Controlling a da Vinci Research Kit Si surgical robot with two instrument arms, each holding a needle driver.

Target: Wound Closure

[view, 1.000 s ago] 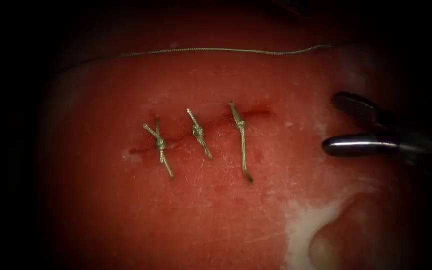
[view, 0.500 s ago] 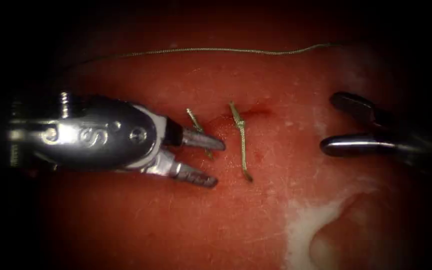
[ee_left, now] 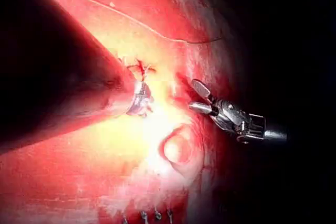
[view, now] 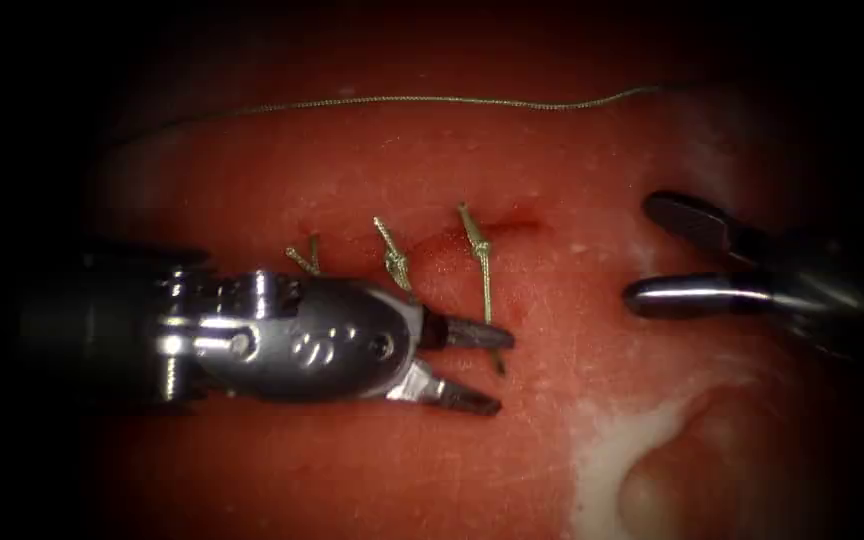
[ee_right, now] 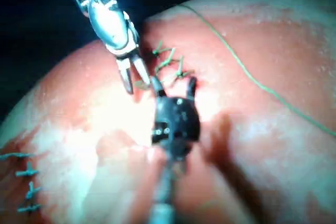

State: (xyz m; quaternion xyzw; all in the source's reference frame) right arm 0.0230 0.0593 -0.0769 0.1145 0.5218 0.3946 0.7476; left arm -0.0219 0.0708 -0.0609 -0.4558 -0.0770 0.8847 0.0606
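Three knots [view: 395, 262] we see across the cut [view: 512, 222] | left tool [view: 482, 366] jaws apart, empty, by the rightmost tail | right tool [view: 657, 255] apart, empty | thread [view: 402, 100] beyond.

Surgical practice bench, stitched tissue [view: 372, 440], steel tool [view: 302, 340] above

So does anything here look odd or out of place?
Nothing looks damaged. A loose thread lies across the tissue, above the cut's three knotted stitches. Both the left tool and the right tool have open jaws holding nothing.
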